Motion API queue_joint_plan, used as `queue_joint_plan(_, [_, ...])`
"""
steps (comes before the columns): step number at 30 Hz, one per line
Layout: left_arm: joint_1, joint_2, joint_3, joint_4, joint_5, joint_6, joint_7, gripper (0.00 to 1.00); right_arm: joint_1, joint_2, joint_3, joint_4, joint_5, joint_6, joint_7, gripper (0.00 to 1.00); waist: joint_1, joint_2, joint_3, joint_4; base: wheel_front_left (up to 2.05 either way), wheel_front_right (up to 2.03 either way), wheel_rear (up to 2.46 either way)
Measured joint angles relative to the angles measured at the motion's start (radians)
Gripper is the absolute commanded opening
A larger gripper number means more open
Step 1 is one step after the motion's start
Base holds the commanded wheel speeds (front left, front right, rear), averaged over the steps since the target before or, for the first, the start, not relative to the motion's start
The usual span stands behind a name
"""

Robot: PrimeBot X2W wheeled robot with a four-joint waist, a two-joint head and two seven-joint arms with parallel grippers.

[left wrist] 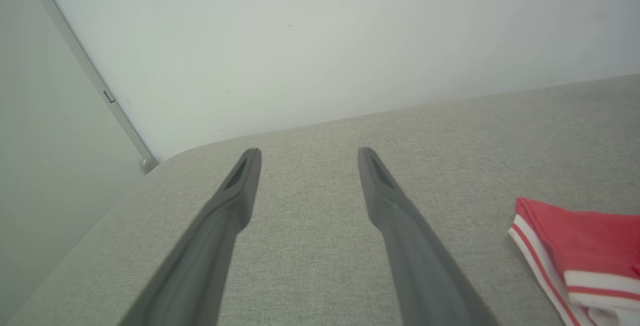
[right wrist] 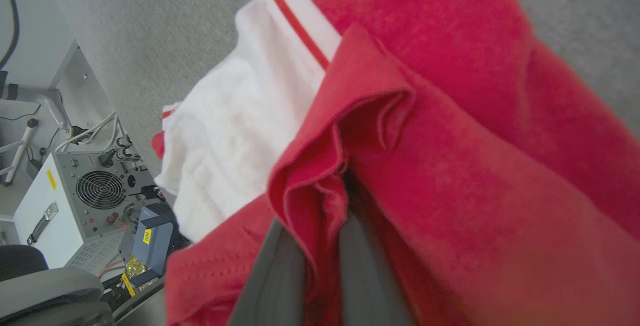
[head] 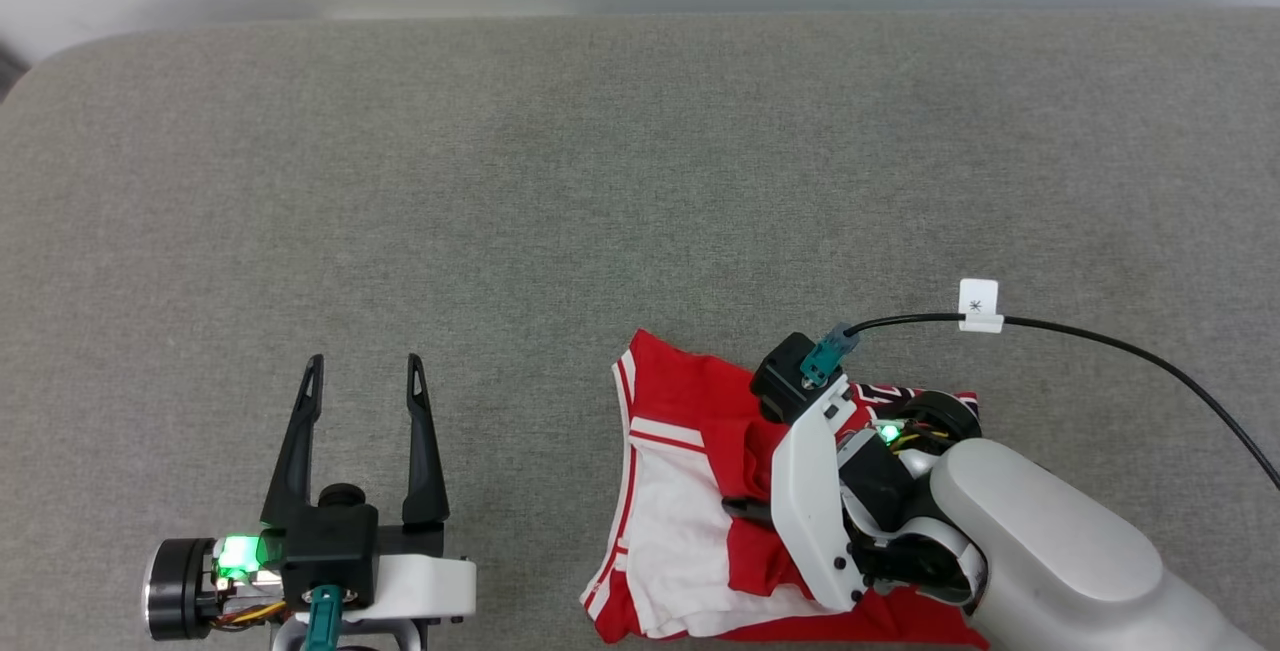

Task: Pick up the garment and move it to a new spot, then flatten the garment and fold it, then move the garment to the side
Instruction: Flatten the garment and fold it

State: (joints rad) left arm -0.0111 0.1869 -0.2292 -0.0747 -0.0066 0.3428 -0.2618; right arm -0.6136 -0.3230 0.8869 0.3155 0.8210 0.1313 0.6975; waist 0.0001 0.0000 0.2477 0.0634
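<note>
The garment [head: 690, 491] is seen crumpled at the lower right of centre in the head view, lying on the grey counter [head: 600, 181] with red folds heaped over a white sleeve and striped trim along its left edge; a scrap of black, white-outlined print is glimpsed at its upper right, beside the wrist. In the right wrist view the garment [right wrist: 450, 140] takes up most of the frame, and a raised fold of red cloth is pinched between the two dark fingers of the right gripper [right wrist: 320, 226], which are drawn nearly together on it (the white sleeve is seen just to the left of that fold). In the head view the right gripper [head: 735, 508] is laid across the garment, pointing towards the left of the frame. The left gripper [head: 365, 371] is held at the lower left, well apart from the garment, its fingers spread wide with nothing between them. In the left wrist view the left gripper [left wrist: 309, 155] is poised above bare counter [left wrist: 450, 140], and a corner of the garment [left wrist: 575, 246] is seen at the lower right. A black cable [head: 1100, 339] with a white tag [head: 979, 305] is run in from the right edge.
</note>
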Motion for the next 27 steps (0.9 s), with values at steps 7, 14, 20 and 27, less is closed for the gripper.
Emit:
queue_joint_plan(7, [0.008, 0.002, 0.010, 0.008, 0.000, 0.000, 0.000, 1.00, -0.036, -0.020, 0.037, 0.007, 0.019, 0.000, -0.163, 1.00, 0.0000, 0.0000, -0.027, -0.023, 0.00, 0.00, 0.00])
queue_joint_plan(14, [0.052, 0.008, 0.029, 0.005, -0.007, -0.004, 0.000, 1.00, -0.064, -0.103, -0.118, -0.039, -0.089, 0.000, -0.492, 1.00, 0.0000, 0.0000, -0.073, -0.070, 0.00, 0.00, 0.00])
queue_joint_plan(20, [0.075, 0.010, 0.055, -0.003, -0.017, -0.015, 0.000, 1.00, -0.027, -0.117, -0.385, -0.004, -0.308, 0.000, -0.769, 1.00, -0.0001, 0.0000, -0.109, -0.109, 0.00, 0.00, 0.00])
queue_joint_plan(27, [0.091, 0.005, 0.074, -0.008, -0.017, -0.035, 0.000, 1.00, 0.149, -0.048, -0.653, -0.011, -0.499, 0.000, -0.931, 1.00, -0.0001, 0.0000, -0.134, -0.125, 0.00, 0.00, 0.00])
